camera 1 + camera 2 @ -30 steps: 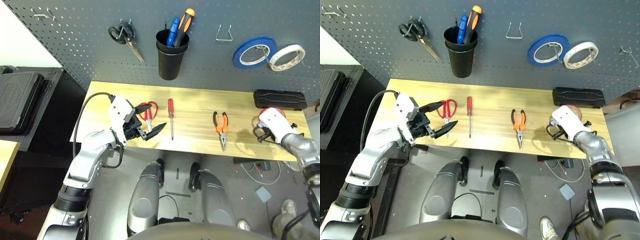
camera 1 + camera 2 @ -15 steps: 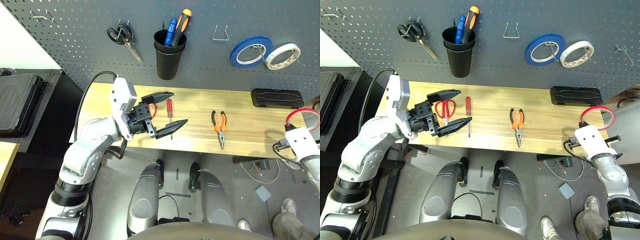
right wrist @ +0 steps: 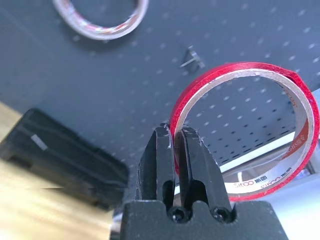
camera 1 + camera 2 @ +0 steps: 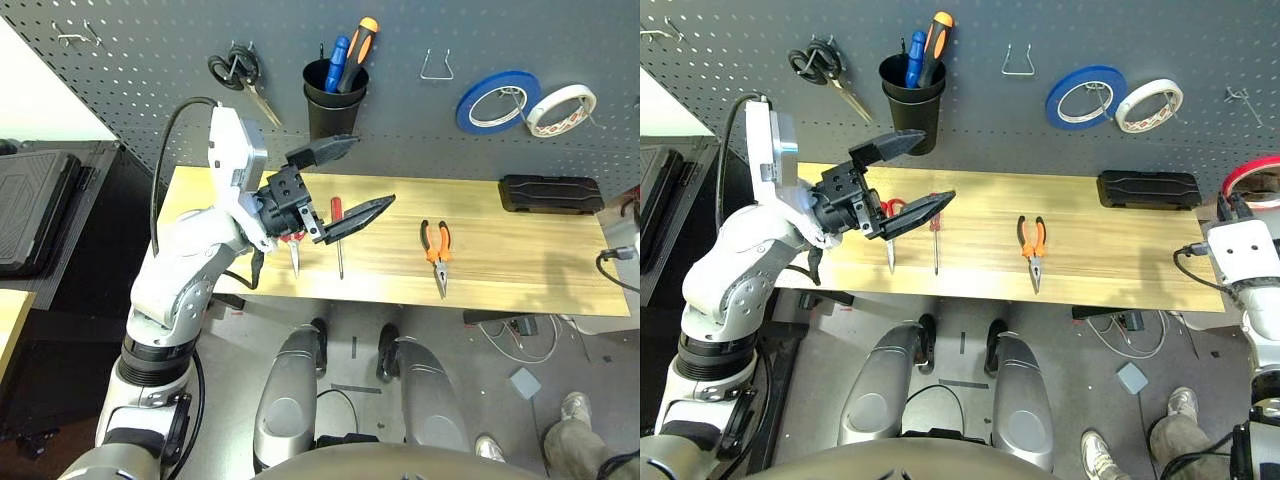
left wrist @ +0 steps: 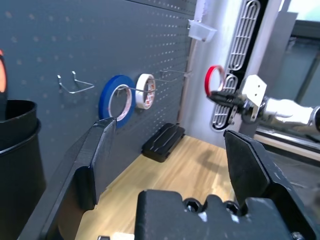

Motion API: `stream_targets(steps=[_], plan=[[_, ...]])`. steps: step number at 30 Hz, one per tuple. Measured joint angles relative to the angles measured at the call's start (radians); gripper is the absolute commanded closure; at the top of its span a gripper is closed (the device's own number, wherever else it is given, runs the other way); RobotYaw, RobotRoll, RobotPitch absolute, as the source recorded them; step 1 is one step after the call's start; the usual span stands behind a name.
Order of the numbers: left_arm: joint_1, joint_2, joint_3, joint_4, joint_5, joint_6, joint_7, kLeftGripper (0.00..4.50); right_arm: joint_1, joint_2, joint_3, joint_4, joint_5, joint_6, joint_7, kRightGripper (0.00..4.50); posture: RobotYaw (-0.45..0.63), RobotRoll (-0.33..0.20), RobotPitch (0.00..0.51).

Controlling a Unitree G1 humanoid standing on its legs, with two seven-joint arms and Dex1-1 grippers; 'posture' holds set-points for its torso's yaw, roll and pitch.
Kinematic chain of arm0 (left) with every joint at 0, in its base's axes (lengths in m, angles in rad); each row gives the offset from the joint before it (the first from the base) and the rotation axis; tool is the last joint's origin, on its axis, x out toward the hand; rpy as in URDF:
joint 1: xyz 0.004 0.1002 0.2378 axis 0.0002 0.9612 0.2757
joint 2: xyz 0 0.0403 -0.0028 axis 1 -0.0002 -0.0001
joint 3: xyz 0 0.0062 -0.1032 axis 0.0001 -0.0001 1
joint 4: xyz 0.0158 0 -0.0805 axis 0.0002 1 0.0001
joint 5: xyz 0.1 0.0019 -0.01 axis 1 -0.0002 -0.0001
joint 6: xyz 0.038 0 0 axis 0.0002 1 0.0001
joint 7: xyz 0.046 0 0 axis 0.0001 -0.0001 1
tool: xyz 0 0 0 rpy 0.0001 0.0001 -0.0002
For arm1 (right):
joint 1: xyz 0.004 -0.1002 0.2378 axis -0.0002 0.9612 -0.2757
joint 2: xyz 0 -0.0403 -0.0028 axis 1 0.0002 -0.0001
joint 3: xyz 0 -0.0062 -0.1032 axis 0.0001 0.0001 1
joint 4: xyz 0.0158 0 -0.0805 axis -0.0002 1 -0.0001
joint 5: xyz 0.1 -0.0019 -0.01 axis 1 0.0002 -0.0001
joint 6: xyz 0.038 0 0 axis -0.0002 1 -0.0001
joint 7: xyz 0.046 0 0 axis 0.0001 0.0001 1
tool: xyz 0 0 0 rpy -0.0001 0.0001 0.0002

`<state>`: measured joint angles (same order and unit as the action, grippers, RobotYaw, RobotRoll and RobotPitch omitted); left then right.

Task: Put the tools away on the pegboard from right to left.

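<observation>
The right gripper point(image 3: 176, 137) is pinched on the rim of the red tape ring point(image 3: 245, 130), which is held upright just before the pegboard point(image 3: 260, 30), below a bare hook point(image 3: 191, 57). The left gripper point(image 4: 340, 180) is spread wide and empty, raised at centre frame above the red-handled scissors point(image 4: 293, 243) and screwdriver point(image 4: 338, 235); the pliers point(image 4: 439, 255) lie right of centre. Because only a thin edge is gripped, the ring may be twisted or dropped if the hook is caught off-centre.
</observation>
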<state>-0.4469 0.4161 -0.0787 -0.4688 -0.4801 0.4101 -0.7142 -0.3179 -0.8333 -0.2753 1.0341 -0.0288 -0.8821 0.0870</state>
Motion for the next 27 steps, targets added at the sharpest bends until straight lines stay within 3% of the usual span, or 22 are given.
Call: stream_targets(steps=[11, 21, 27], plan=[[-0.003, -0.005, -0.024, 0.056, 0.063, -0.044, 0.014, 0.00, -0.276, -0.019, 0.056, 0.133, -0.034, 0.171, 0.055, 4.48, 0.18, 0.000, 0.254], [-0.001, -0.002, -0.028, 0.056, 0.090, -0.039, 0.036, 0.00, -0.528, 0.018, 0.165, 0.237, -0.129, 0.460, 0.063, 4.48, 0.19, 0.000, 0.248], [-0.001, -0.003, -0.039, 0.059, 0.111, -0.038, 0.046, 0.00, -0.588, 0.057, 0.142, 0.253, -0.119, 0.454, -0.011, 2.48, 0.21, 0.000, 0.239]])
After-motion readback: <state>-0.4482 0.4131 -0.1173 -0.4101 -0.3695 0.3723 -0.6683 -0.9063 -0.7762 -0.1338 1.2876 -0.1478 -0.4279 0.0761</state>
